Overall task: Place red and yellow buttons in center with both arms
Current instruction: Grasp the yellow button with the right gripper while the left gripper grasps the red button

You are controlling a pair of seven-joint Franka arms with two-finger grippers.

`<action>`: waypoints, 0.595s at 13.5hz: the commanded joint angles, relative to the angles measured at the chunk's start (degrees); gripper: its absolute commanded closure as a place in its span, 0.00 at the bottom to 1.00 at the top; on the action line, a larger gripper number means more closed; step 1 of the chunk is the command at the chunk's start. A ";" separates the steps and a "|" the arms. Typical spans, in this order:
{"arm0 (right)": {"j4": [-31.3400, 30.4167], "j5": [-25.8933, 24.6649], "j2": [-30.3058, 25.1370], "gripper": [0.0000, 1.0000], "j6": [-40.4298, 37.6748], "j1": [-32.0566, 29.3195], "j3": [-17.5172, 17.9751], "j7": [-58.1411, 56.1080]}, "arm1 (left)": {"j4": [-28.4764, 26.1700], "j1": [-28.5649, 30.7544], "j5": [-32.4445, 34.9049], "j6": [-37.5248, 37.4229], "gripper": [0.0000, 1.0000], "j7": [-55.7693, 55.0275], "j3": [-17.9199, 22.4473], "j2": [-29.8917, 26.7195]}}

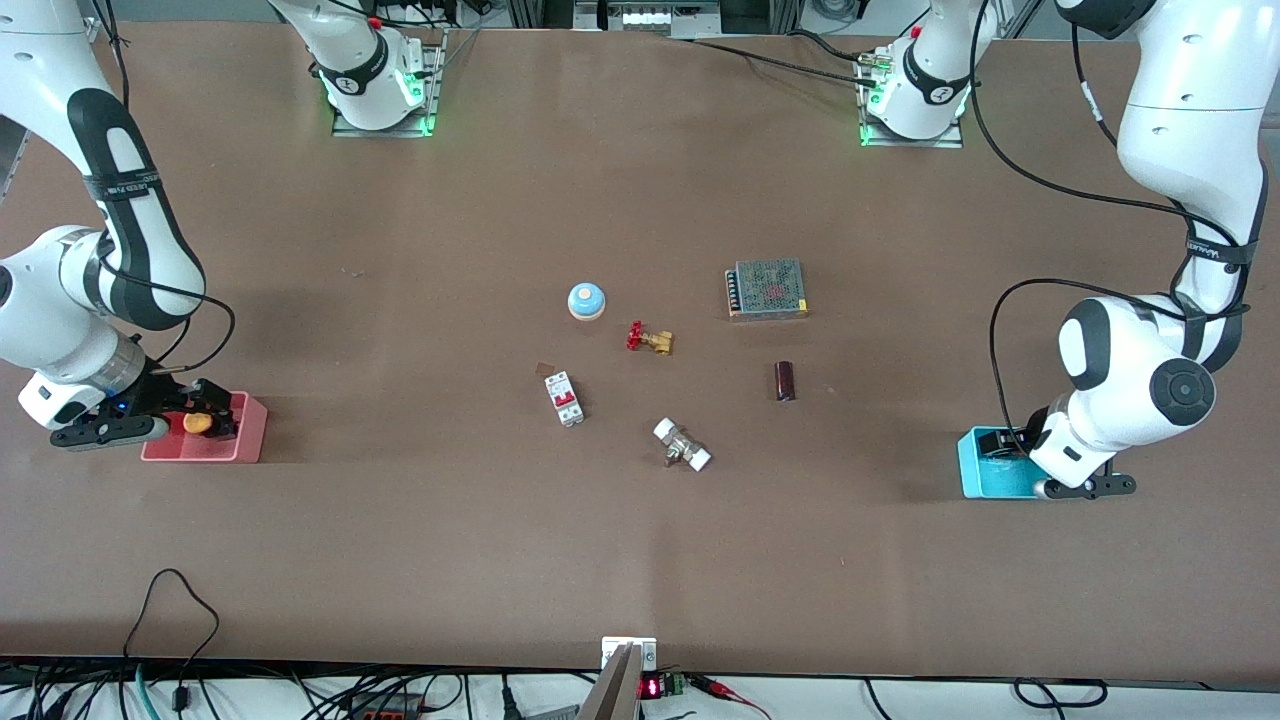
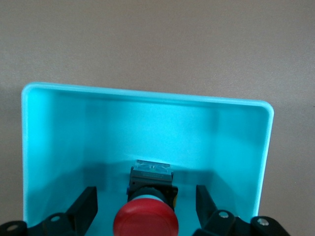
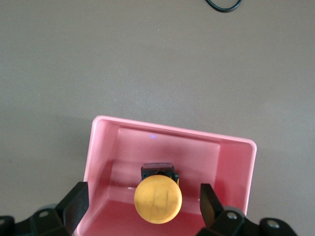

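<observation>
Surface: plain matte brown tabletop; both arm bases stand along its farther edge, and cables hang under the edge nearest the front camera.
Red button: small push-button with a round red cap on a short black body, inside the cyan plastic bin at the left arm's end of the table. Its long axis runs from body to cap, with the cap toward the left wrist camera.
Yellow button: the same kind with a round yellow-orange cap, inside the pink plastic bin at the right arm's end, cap toward the right wrist camera.
Left gripper: over the cyan bin, fingers spread, one on each side of the red button and not touching it.
Right gripper: over the pink bin, fingers apart around the yellow cap, no contact.
Middle of the table: blue-domed button with a beige rim, brass valve with a red handwheel, white and red breaker, grey mesh-covered box.
</observation>
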 commanded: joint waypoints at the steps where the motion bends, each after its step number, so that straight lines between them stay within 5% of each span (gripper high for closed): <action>1: 0.08 1.30 0.02 0.00 0.57 -0.69 0.58 -4.14 | -0.22 -0.03 -1.04 -0.09 0.39 0.29 -0.09 -0.43; 5: 0.16 1.21 0.45 0.00 0.48 -0.96 0.58 -7.74 | -0.13 -0.03 -1.04 -0.09 0.66 -0.07 -0.09 -0.43; 8: 1.13 1.12 1.51 0.00 0.40 -1.04 0.58 -8.19 | -0.22 -0.03 -0.95 -0.17 0.73 0.02 -0.09 -1.12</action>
